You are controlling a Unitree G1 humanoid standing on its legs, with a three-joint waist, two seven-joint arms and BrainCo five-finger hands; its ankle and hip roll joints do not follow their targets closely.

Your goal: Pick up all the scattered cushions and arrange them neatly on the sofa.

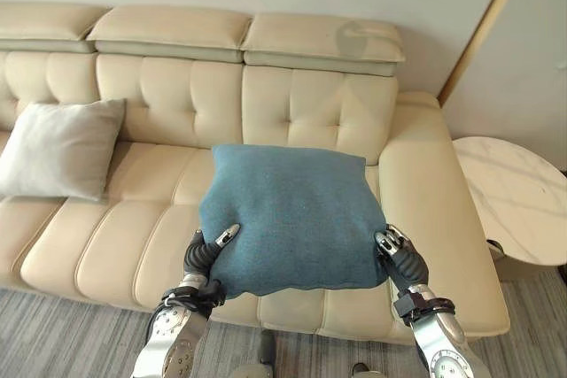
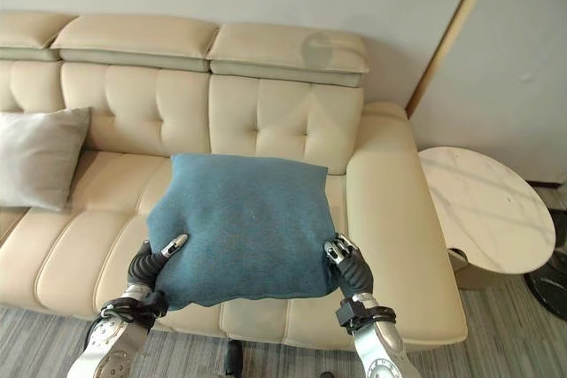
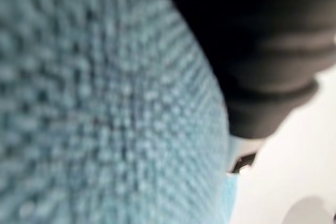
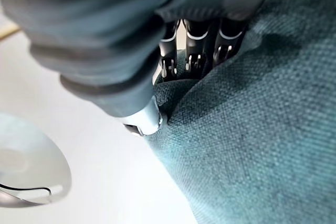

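We held the blue cushion (image 1: 292, 219) over the sofa (image 1: 425, 210), left hand (image 1: 205, 254) at eight o'clock, right hand (image 1: 400, 257) at four. Both hands' fingers (image 4: 191, 51) were clamped on it. A grey cushion (image 1: 58, 148) leaned at ten o'clock.

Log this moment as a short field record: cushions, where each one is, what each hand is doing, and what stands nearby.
held item: blue cushion, lifted over the seat at the sofa's right end
left hand: left hand pinches the cushion's lower left corner
right hand: right hand, fingers dug into the cushion's lower right edge
placed item: grey cushion leaning on the backrest at the left
sofa: cream sofa, tufted back
nearby: round white side table beside the right armrest
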